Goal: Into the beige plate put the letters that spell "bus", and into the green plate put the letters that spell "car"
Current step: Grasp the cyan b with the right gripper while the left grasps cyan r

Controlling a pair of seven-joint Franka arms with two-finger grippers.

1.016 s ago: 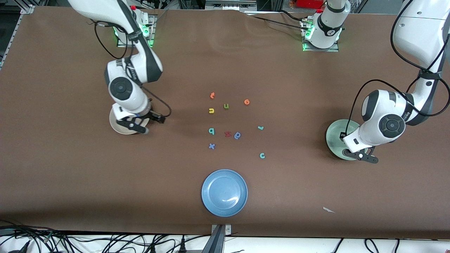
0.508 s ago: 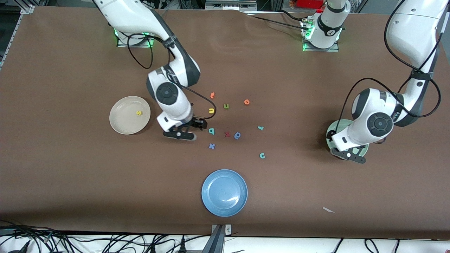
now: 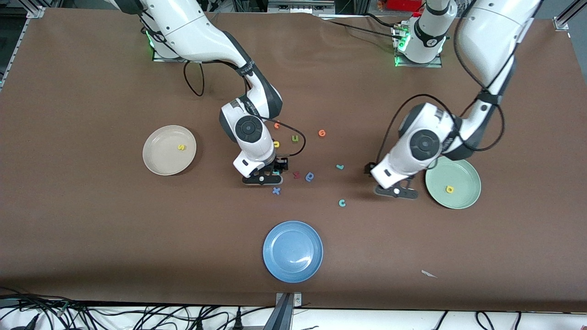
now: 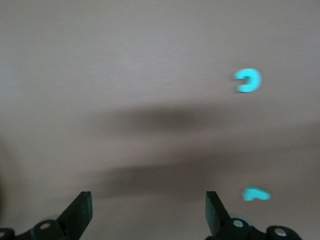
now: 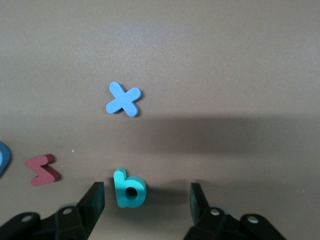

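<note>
While both arms are reaching out over the brown table (image 3: 91,220), the scene is reading as follows.

Right arm: bending down from its base at the top of the front view, wrist pointing at the letter cluster.
Right gripper (image 5: 145,200): sitting low over the teal b (image 5: 128,188), fingers (image 5: 94,200) standing apart with the letter between them, not touching it.
Left arm: folding in a high arch, wrist angling down just beside the green plate (image 3: 463,172).
Left gripper (image 4: 147,210): hanging over bare table between the green plate and the teal c (image 3: 341,202), fingers (image 4: 80,210) spread wide, holding nothing.
Beige plate (image 3: 158,160): lying toward the right arm's end, round, shallow, matte cream, carrying the yellow s (image 3: 181,147).
Green plate: lying toward the left arm's end, round, pale mint, carrying the yellow a (image 3: 450,189).
Yellow u (image 3: 276,144): lying on the table beside the right arm's wrist, partly covered.
Teal c: lying on the table, nearer the camera than the teal r (image 3: 340,167), a small hook shape.
Letters: showing as flat, thick-cut foam with soft matte faces.
Others: a blue x (image 5: 123,99), a red z (image 5: 42,169), a dark blue round letter (image 3: 310,176), an olive u (image 3: 295,138) and two orange letters (image 3: 322,133) lying in the cluster.
Blue plate (image 3: 293,251): sitting nearest the camera, glossy, catching a highlight.
</note>
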